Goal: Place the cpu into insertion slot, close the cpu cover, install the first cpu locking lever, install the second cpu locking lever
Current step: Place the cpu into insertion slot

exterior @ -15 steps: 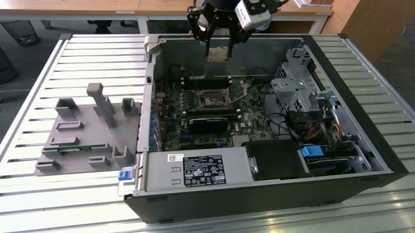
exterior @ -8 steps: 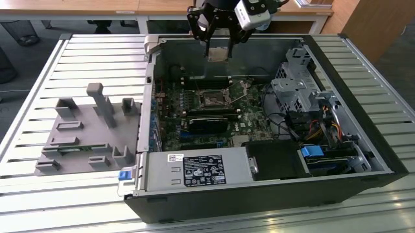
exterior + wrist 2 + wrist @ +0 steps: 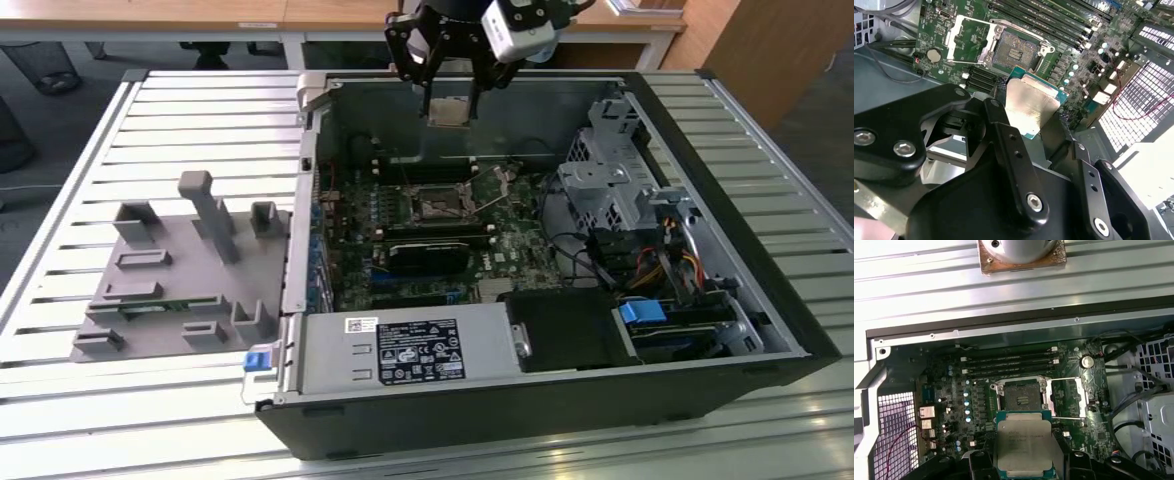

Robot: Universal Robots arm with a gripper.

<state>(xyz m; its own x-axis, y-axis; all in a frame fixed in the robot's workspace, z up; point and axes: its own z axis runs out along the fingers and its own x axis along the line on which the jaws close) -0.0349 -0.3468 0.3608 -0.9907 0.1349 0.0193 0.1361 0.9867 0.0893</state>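
The gripper's (image 3: 451,98) fingers (image 3: 1006,140) are pinching the cpu (image 3: 1024,442) by its edges, holding it in the air over the motherboard (image 3: 1091,422). Just past it, the insertion slot (image 3: 1020,399) sits bare, with the cpu cover (image 3: 1070,397) flipped open right beside it. Further out, the open computer case (image 3: 534,425) lies on the slatted table (image 3: 120,405).

Slatted silvery metal table (image 3: 80,150), pale wooden desks (image 3: 160,12) behind it, dark grey floor (image 3: 67,100), brown wooden panel (image 3: 787,50)
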